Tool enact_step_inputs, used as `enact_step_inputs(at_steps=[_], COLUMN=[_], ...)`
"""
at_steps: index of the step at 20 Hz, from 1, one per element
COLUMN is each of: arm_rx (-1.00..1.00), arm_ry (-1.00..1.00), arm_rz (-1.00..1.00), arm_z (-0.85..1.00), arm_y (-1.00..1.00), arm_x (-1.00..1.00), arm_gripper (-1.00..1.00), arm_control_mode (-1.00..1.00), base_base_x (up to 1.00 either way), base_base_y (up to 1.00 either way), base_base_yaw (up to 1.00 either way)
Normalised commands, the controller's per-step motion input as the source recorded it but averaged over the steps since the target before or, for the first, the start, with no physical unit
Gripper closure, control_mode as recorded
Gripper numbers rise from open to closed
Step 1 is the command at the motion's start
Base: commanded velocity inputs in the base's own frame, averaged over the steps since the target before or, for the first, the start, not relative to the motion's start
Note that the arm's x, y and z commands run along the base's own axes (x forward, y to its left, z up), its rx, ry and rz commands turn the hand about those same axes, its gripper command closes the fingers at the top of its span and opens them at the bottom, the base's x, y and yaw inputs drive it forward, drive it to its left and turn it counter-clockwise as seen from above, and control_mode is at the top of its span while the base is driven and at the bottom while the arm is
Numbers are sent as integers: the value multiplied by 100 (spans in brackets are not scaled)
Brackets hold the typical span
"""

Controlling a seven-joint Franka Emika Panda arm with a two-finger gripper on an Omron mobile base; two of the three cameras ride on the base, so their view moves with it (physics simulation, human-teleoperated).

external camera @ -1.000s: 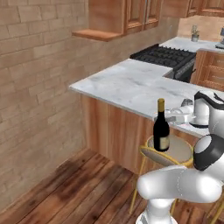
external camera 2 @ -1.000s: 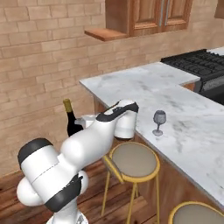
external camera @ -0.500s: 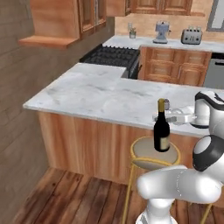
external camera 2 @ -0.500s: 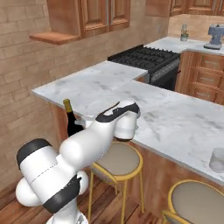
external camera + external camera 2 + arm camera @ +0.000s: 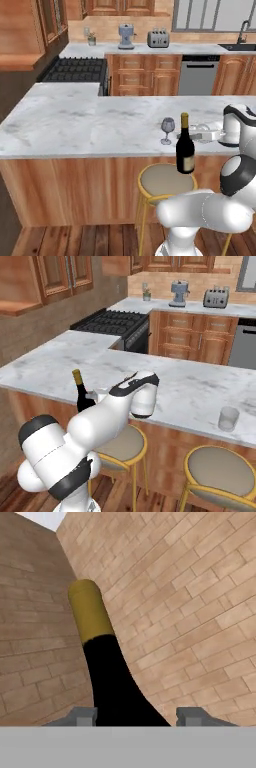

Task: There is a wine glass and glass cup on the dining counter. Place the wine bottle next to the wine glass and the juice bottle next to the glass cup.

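Note:
My gripper [image 5: 136, 716] is shut on the wine bottle [image 5: 107, 677], a dark bottle with a gold top whose neck rises between the fingertips. In the left base view the wine bottle [image 5: 185, 146] hangs upright off the front edge of the dining counter [image 5: 75, 125], over a stool, with the gripper [image 5: 191, 134] at its right side. The wine glass [image 5: 167, 129] stands on the counter just left of and behind it. In the right base view the wine bottle [image 5: 80, 393] is at the arm's left, in the gripper [image 5: 95, 394], and the glass cup [image 5: 228, 418] stands far right on the dining counter [image 5: 190, 386]. The juice bottle is out of view.
Yellow-legged stools [image 5: 165, 180] [image 5: 117, 445] [image 5: 225, 468] stand under the counter's front edge. A black stove [image 5: 75, 70] [image 5: 112, 321] sits behind the counter at the left. A coffee machine [image 5: 126, 36] and a toaster [image 5: 157, 38] are on the back counter.
The whole picture has swung, so the base has turned: the brick wall gave way to the kitchen's back counter. The wine bottle stays in my gripper.

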Motion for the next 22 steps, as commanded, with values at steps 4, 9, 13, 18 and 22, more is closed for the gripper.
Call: enact_step_inputs(at_steps=[4,9,13,18,22], arm_rx=[0,0,0,0,0], arm_ry=[0,0,0,0,0], arm_rz=[0,0,0,0,0], arm_z=[0,0,0,0,0], arm_y=[0,0,0,0,0], arm_x=[0,0,0,0,0], arm_gripper=[100,100,100,100,100], arm_control_mode=[100,100,100,100,100], base_base_x=[52,46,24,0,0], base_base_y=[37,38,26,4,0], base_base_yaw=[-52,-42,-19,0,0])
